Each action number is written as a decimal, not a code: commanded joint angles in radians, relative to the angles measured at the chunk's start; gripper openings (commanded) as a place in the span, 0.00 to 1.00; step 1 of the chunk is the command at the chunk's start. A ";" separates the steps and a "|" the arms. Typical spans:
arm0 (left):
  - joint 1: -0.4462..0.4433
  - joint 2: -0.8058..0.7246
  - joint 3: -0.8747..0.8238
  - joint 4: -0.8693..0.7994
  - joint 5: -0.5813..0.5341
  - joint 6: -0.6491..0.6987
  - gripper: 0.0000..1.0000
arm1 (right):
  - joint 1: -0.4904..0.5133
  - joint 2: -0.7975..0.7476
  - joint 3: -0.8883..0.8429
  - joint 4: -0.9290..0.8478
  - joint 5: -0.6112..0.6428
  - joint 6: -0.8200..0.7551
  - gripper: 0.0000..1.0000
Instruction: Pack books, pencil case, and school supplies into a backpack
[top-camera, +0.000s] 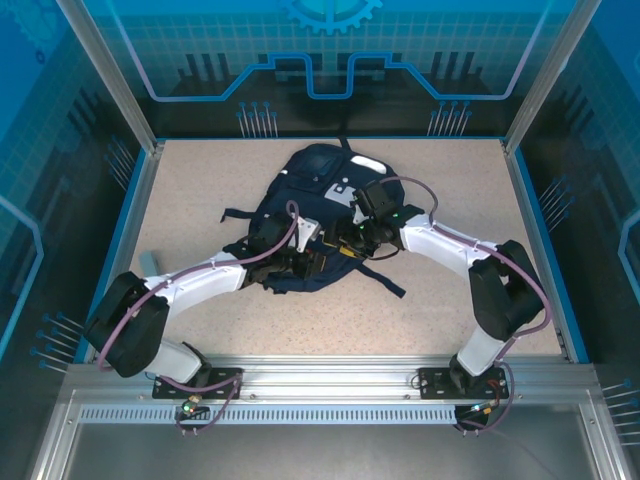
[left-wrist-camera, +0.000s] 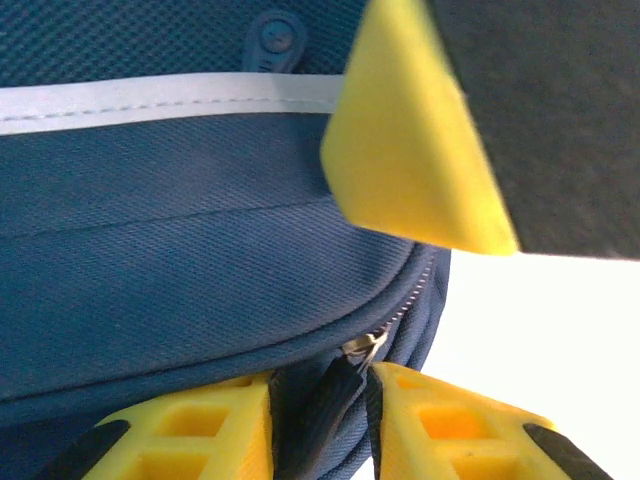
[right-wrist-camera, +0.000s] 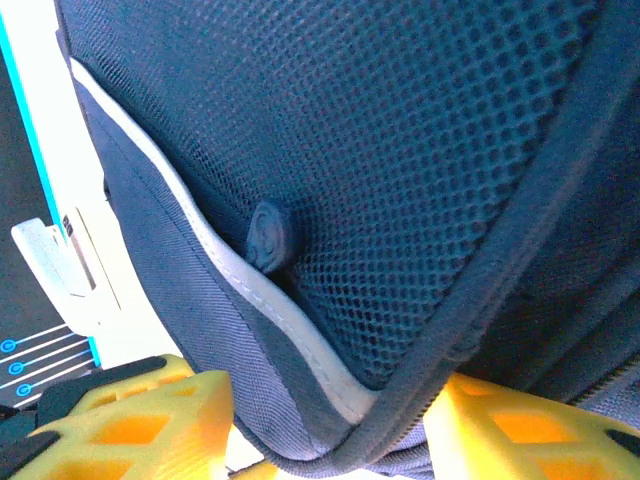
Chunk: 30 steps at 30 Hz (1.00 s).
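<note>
Speckled beige bench (top-camera: 450, 190) inside blue-lit walls. Lying at its centre: navy backpack (top-camera: 315, 180), white patches toward the far end, dark straps trailing toward the near edge. Reaching in over its near half, one from each side: the two arms. Left gripper (left-wrist-camera: 320, 415) parted around the dark zipper pull (left-wrist-camera: 325, 400), at the corner of a zip running below a white stripe (left-wrist-camera: 150, 100). Right gripper (right-wrist-camera: 330, 435) parted, astride a piped fold of the backpack's edge, a sliver of light showing beside one finger; not yet pinching. Just above, at the edge of the mesh panel: round snap stud (right-wrist-camera: 270, 238).
</note>
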 joint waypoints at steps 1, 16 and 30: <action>-0.005 0.006 0.014 -0.021 0.051 0.075 0.30 | -0.004 0.022 0.031 -0.010 -0.012 0.004 0.51; -0.005 0.046 0.008 0.022 -0.091 0.097 0.24 | 0.004 0.035 0.041 -0.017 -0.001 0.023 0.43; -0.005 -0.092 -0.048 0.008 -0.169 0.084 0.00 | 0.000 0.010 0.025 -0.054 0.147 0.034 0.10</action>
